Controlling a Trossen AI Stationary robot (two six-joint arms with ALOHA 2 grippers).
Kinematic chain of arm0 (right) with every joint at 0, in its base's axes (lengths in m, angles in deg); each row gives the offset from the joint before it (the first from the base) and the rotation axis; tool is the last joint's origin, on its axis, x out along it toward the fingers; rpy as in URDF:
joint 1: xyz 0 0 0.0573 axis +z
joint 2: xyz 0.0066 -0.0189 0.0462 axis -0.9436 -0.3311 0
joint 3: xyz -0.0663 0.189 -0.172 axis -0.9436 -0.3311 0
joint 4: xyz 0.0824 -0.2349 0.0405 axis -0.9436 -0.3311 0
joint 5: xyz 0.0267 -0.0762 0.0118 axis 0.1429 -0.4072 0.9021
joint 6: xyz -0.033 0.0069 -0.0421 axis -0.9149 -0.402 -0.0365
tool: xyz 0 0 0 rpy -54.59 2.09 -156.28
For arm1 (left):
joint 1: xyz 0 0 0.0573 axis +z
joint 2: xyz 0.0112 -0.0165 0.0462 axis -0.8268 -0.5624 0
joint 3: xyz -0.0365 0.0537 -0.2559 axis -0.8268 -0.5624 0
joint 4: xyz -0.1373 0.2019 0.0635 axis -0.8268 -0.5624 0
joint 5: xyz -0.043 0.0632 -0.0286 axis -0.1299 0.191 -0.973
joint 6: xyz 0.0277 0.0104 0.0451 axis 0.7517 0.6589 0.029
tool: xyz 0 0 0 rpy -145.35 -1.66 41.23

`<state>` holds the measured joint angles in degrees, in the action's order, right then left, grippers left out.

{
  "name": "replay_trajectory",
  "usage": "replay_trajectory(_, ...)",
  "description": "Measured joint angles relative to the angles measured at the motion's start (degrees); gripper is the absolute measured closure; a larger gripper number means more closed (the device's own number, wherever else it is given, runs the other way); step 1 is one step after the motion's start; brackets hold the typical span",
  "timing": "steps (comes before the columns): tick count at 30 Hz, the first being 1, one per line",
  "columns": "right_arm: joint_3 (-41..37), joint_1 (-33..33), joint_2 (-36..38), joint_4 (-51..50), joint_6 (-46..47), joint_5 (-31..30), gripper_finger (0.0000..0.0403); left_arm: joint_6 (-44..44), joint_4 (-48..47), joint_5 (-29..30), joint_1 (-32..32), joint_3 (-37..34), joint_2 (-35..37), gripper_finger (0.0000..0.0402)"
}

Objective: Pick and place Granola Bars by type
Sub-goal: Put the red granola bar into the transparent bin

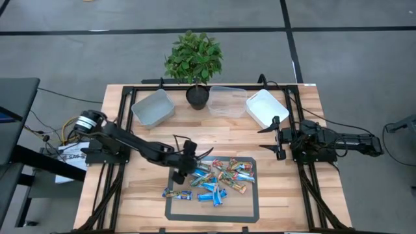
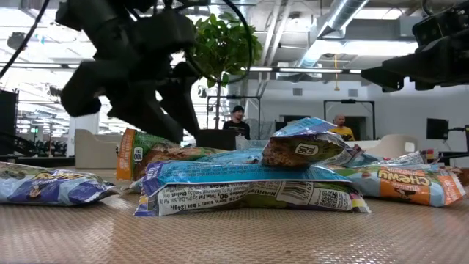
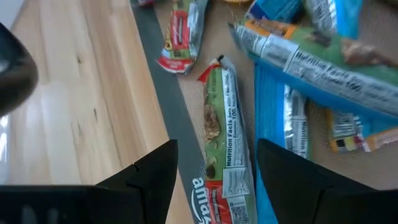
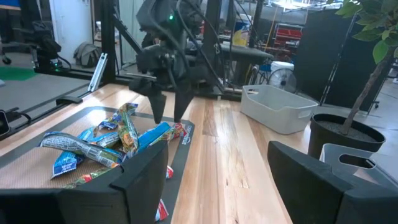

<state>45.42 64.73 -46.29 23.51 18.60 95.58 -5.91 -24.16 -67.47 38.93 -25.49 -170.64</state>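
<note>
Leftmost we see the left gripper (image 1: 184, 162), fingers spread open, hovering over the left edge of the dark mat (image 1: 175, 209). Its wrist view shows a red-and-green granola bar (image 3: 222, 143) lying between the open fingers (image 3: 149, 177), partly on the mat's grey border. Next we see the pile of granola bars (image 1: 218, 180), blue, green/red and orange wrappers, heaped on the mat, some overlapping. Behind, along the table's far side, we see a grey bin (image 1: 153, 107), a potted plant (image 1: 194, 65), a clear bin (image 1: 226, 101) and a white bin (image 1: 266, 107). Rightmost, the right gripper (image 1: 275, 138) waits off the mat, fingers open, holding nothing.
</note>
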Motion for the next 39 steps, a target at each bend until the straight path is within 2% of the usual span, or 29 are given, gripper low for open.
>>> replay_trajectory(5,0.0,0.0,0.0,0.0,0.0,0.0,0.0132,0.0,-2.1,0.4,0.1,0.9,-3.3,0.0189)
replay_trajectory(10,0.0,0.0,0.0,0.0,0.0,0.0,0.0132,1.2,-1.5,3.3,1.5,0.9,-5.7,0.0189)
replay_trajectory(18,0.0,0.0,0.0,0.0,0.0,0.0,0.0132,2.3,-1.0,1.6,2.9,1.1,-7.1,0.0194)
replay_trajectory(21,0.0,0.0,0.0,0.0,0.0,0.0,0.0132,2.3,-1.1,-0.1,3.2,1.1,-7.1,0.0216)
replay_trajectory(27,0.0,0.0,0.0,0.0,0.0,0.0,0.0132,2.3,-1.3,-4.3,3.8,1.1,-7.2,0.0291)
replay_trajectory(32,0.0,0.0,0.0,0.0,0.0,0.0,0.0132,2.4,-0.7,-4.4,3.9,1.0,-7.2,0.0344)
replay_trajectory(39,0.0,0.0,0.0,0.0,0.0,0.0,0.0132,2.3,0.9,-4.4,4.4,0.8,-6.9,0.037)
